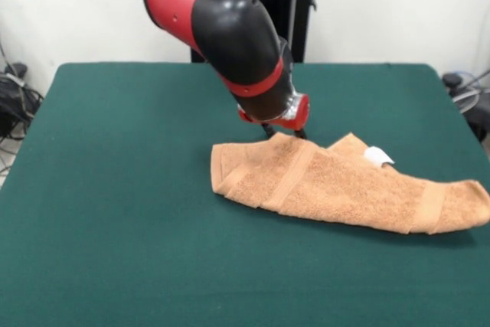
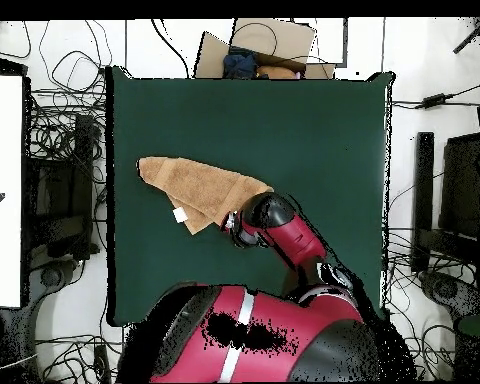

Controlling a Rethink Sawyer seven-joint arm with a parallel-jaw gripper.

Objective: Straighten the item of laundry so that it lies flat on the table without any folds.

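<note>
The orange-tan towel (image 1: 337, 185) lies crumpled and folded over itself in a long strip on the right half of the green table (image 1: 122, 189). Its white tag (image 1: 377, 156) sits on its far edge. My gripper (image 1: 285, 133) is down at the towel's far edge near its left end, with the two dark fingertips apart and straddling a raised bit of cloth. In the overhead view the towel (image 2: 199, 185) lies on the left part of the table (image 2: 314, 130), the tag (image 2: 180, 214) is at its lower edge, and the gripper (image 2: 231, 226) is at its lower right corner.
A cardboard box (image 2: 264, 45) with items stands beyond the table's far edge. Cables (image 1: 15, 101) and equipment lie on the floor at both sides. A white panel (image 2: 2, 190) stands at the left.
</note>
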